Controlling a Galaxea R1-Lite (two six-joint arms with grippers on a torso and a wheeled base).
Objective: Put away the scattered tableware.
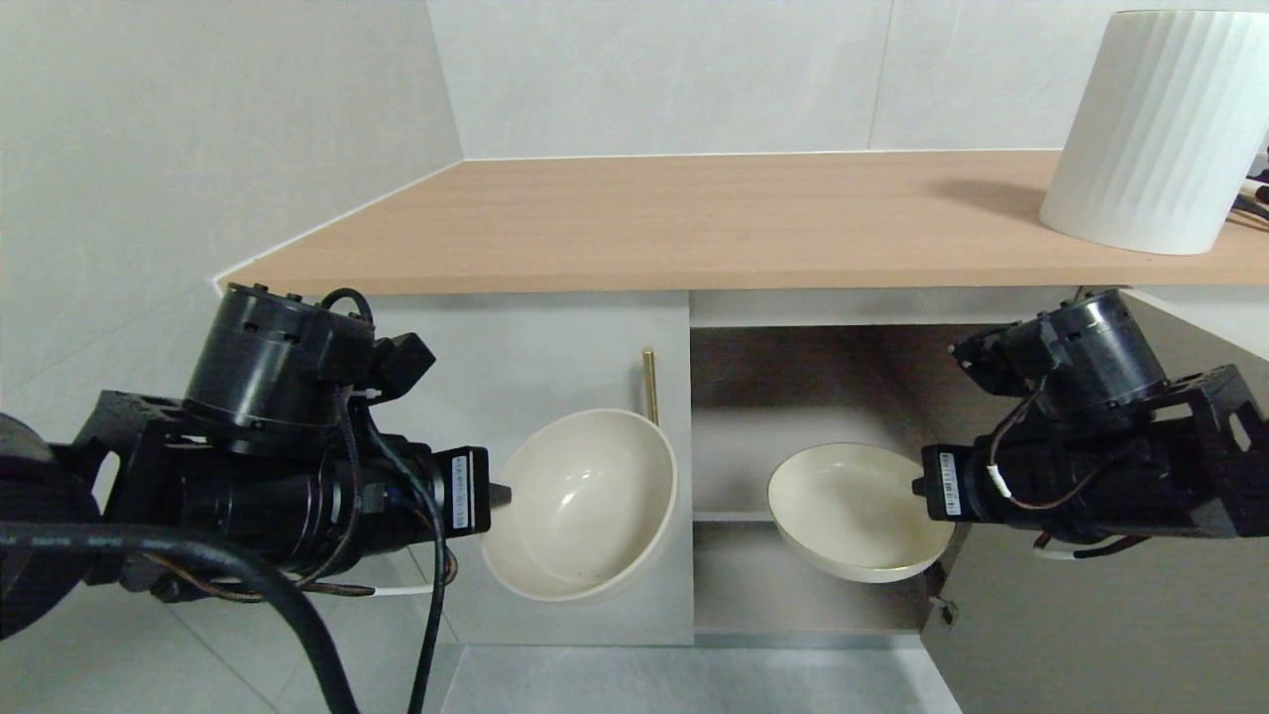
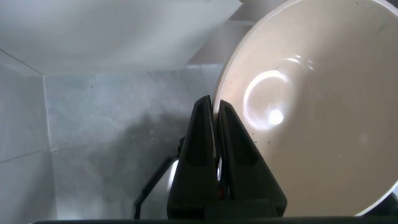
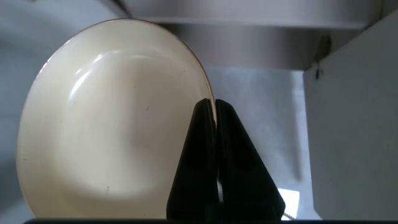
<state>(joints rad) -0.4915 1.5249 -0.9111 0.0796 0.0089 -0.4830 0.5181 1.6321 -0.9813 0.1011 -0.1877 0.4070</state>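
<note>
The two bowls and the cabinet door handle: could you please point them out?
Left bowl [image 1: 585, 506]: head view, inside of the bowl.
Right bowl [image 1: 855, 508]: head view, inside of the bowl.
Door handle [image 1: 650, 382]: head view, middle of the bar.

The left arm's matte black cylindrical motor housing [image 1: 263, 357] is showing small screws on its cap, and thick black cables [image 1: 297, 615] are looping beneath it. The right arm's glossier black round housing [image 1: 1100, 347] is carrying thin wires [image 1: 997, 483]. White barcode labels [image 1: 459, 491] are sitting behind the black, wedge-fingered left gripper [image 1: 501, 493] and right gripper [image 1: 917, 486].
</note>
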